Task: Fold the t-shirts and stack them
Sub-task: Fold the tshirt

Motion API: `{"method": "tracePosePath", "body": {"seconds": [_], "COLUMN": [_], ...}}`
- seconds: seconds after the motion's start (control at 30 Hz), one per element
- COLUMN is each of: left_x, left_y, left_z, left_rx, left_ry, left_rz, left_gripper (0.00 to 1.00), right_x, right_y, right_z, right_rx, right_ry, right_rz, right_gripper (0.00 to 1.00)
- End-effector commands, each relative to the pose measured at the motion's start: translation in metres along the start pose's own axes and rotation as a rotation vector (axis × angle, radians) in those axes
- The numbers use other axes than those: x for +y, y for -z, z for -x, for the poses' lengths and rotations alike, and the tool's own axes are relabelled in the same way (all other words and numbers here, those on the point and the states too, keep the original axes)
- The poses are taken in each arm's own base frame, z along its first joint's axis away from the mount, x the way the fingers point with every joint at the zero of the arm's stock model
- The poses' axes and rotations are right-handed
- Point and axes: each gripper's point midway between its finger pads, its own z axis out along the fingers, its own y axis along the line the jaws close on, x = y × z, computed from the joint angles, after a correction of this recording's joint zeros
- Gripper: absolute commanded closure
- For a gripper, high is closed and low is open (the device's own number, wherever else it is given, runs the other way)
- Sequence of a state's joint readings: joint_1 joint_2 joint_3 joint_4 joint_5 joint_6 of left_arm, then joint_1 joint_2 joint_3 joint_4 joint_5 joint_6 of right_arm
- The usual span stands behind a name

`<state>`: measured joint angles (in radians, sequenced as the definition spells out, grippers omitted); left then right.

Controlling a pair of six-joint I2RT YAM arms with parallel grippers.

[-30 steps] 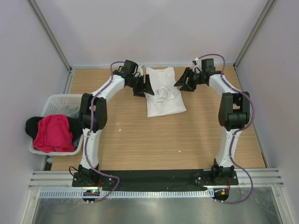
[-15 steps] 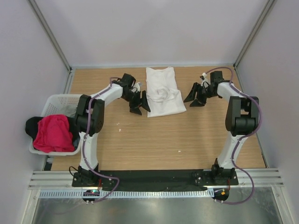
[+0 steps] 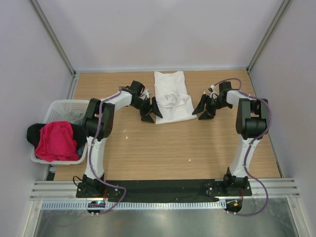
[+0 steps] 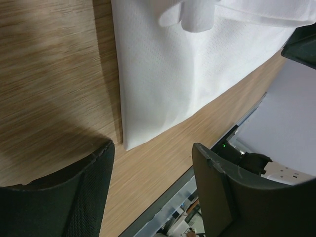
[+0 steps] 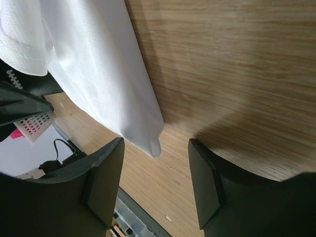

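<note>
White t-shirt [image 3: 173, 98] lies folded on table [image 3: 163, 143] (basket [image 3: 61, 103] holds pink-red t-shirt [image 3: 57, 140]).

**Both arms reaching forward, jaws spread**

The left arm [image 3: 96, 153] rises from its base and bends inward at the elbow, with the left gripper [image 3: 152, 113] held low. Its two dark fingers [image 4: 74, 197] stand wide apart and pinch nothing. The right arm [image 3: 243, 153] mirrors this pose – the right gripper [image 3: 202, 112] is also low, with its fingers parted. The two grippers face each other, well apart.
</note>
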<state>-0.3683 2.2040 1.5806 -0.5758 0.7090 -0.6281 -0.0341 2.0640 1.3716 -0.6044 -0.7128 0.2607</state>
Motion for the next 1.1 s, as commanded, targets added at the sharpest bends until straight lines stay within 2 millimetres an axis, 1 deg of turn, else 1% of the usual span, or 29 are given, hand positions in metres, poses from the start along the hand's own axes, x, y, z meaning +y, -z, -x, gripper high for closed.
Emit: {"method": "tracePosePath", "body": {"seconds": [0.0,0.1,0.27,0.3,0.4,0.43,0.6,0.63,0.7,0.73,0.77,0.8,0.83,0.87,0.9,0.93,0.97,1.0,1.03,1.07], "left_x": [-0.003,-0.002,-0.002,-0.002,-0.001,0.000,0.004,0.003,0.001,0.002,0.000,-0.003,-0.003,-0.004,-0.011,-0.010,-0.011,-0.022,-0.026,-0.030], "left_y": [-0.007,-0.011,-0.019,-0.020,-0.024,-0.025,-0.029,-0.030,-0.031,-0.031,-0.030,-0.027,-0.025,-0.023,-0.015,-0.013,-0.008,0.003,0.009,0.015], "left_z": [0.007,0.007,0.004,0.003,0.005,0.004,0.006,0.006,0.007,0.007,0.006,0.006,0.004,0.003,0.002,-0.002,-0.005,-0.006,-0.008,-0.013], "left_rx": [-0.003,0.001,0.019,0.023,0.026,0.028,0.026,0.026,0.024,0.025,0.026,0.020,0.020,0.019,0.009,0.010,0.011,-0.002,-0.003,0.001], "left_ry": [0.009,0.023,0.033,0.037,0.039,0.043,0.048,0.049,0.052,0.055,0.060,0.055,0.059,0.058,0.044,0.045,0.035,0.013,0.004,0.000], "left_rz": [-0.035,-0.040,-0.044,-0.044,-0.044,-0.043,-0.036,-0.038,-0.051,-0.055,-0.060,-0.064,-0.063,-0.060,-0.064,-0.056,-0.052,-0.064,-0.073,-0.076], "left_gripper": [0.34,0.34,0.34,0.35,0.36,0.37,0.41,0.43,0.54,0.60,0.74,0.79,0.89,0.94,0.98,1.00,1.00,1.00,1.00,1.00], "right_x": [0.005,0.008,0.010,0.014,0.015,0.025,0.032,0.035,0.037,0.038,0.040,0.040,0.042,0.044,0.046,0.050,0.053,0.054,0.057,0.067], "right_y": [-0.001,-0.003,-0.012,-0.015,-0.020,-0.028,-0.043,-0.044,-0.047,-0.046,-0.045,-0.043,-0.038,-0.036,-0.032,-0.025,-0.020,-0.017,-0.013,-0.001], "right_z": [-0.005,-0.007,-0.008,-0.009,-0.003,-0.007,0.000,0.000,0.000,-0.002,-0.003,-0.005,-0.008,-0.010,-0.012,-0.016,-0.018,-0.023,-0.027,-0.027], "right_rx": [0.013,0.020,0.029,0.035,0.029,0.048,0.049,0.052,0.052,0.054,0.056,0.057,0.055,0.057,0.054,0.047,0.044,0.047,0.048,0.025], "right_ry": [-0.005,-0.017,-0.037,-0.035,-0.040,-0.014,-0.011,-0.003,-0.003,-0.005,-0.003,-0.002,0.007,0.011,0.014,0.019,0.017,0.009,0.007,0.016], "right_rz": [0.030,0.043,0.059,0.067,0.080,0.087,0.102,0.112,0.124,0.127,0.130,0.131,0.130,0.131,0.133,0.137,0.145,0.148,0.154,0.167], "right_gripper": [0.39,0.39,0.39,0.39,0.39,0.39,0.41,0.47,0.60,0.71,0.75,0.80,0.87,0.90,0.92,0.97,0.98,0.99,0.99,0.99]}}
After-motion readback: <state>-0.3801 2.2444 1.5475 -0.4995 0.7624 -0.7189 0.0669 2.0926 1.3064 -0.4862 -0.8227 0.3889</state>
